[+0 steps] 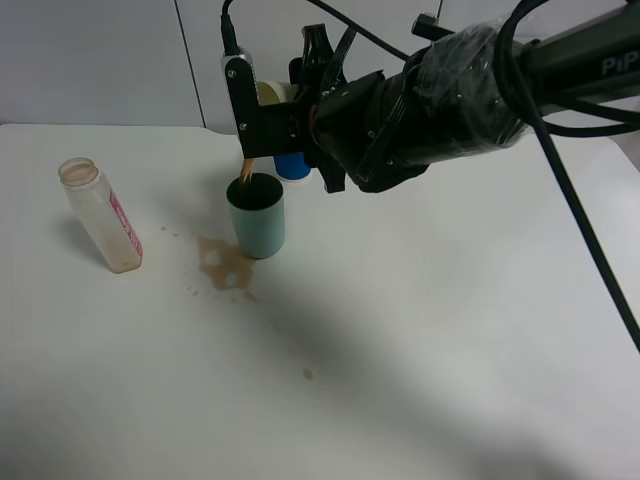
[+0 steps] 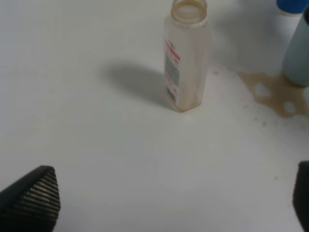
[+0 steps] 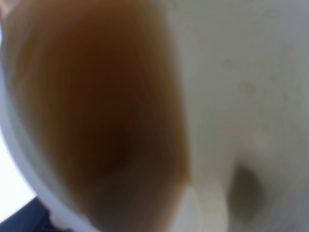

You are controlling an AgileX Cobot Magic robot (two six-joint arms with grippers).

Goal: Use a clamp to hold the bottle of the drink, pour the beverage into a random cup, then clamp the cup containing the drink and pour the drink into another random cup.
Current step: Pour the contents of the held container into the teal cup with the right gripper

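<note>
My right gripper (image 1: 285, 130) is shut on a cream cup (image 1: 270, 95), tipped over a light-blue cup (image 1: 257, 220) standing on the table. A thin brown stream (image 1: 244, 170) runs from the cream cup into the light-blue cup. The right wrist view is filled by the cream cup's inside (image 3: 217, 96) with brown drink (image 3: 96, 121) in it. The open, nearly empty bottle (image 1: 100, 215) stands upright at the left, also in the left wrist view (image 2: 186, 58). My left gripper (image 2: 169, 203) is open and empty, short of the bottle; it is out of the exterior view.
A brown spill (image 1: 222, 265) lies on the white table (image 1: 420, 350) in front of the light-blue cup, also in the left wrist view (image 2: 275, 94). A blue cup (image 1: 292, 165) sits behind the light-blue cup. A small drip (image 1: 308, 374) lies nearer the front.
</note>
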